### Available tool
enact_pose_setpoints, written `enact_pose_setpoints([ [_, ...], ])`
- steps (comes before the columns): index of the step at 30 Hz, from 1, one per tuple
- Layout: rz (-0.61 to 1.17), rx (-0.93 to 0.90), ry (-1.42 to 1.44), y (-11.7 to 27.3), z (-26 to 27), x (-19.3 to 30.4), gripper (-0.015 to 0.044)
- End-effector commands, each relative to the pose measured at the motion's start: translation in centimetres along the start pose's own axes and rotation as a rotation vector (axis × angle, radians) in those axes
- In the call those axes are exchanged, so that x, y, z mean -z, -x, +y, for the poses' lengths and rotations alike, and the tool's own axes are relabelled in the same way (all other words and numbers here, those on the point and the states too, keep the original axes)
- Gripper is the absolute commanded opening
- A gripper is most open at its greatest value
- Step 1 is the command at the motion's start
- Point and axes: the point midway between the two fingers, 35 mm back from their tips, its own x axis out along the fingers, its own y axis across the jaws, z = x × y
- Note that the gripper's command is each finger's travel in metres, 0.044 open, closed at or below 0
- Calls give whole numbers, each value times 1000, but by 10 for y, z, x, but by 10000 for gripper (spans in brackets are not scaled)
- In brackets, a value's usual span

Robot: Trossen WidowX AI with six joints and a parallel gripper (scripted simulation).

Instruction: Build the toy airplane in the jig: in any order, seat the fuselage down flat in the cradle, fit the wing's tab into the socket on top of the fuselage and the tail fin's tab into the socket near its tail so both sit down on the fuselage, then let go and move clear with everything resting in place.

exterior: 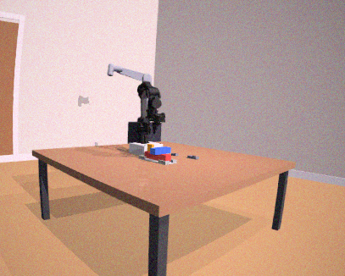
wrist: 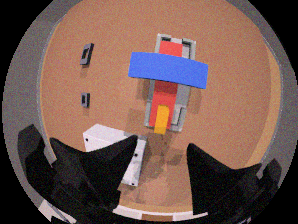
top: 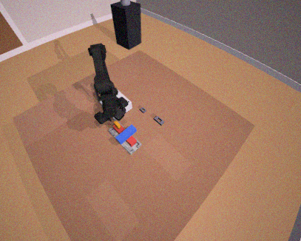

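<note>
The red fuselage lies in the grey jig. The blue wing lies across its top, square to it. The yellow tail fin stands on the tail end, in line with the fuselage. The tabs and sockets are hidden, so small gaps cannot be told. My gripper is open and empty, above and behind the tail, apart from the fin. In the top view the arm hides its fingertips.
A white block lies beside the tail end, close to the gripper in the wrist view. Two small dark frame-shaped pieces lie on the tabletop to one side of the jig.
</note>
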Motion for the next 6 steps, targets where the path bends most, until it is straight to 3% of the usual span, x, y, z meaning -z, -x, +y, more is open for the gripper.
enact_pose_setpoints([
  [1,-2,-1,-1,1,0,0,260],
  [6,-2,-1,-1,1,0,0,260],
])
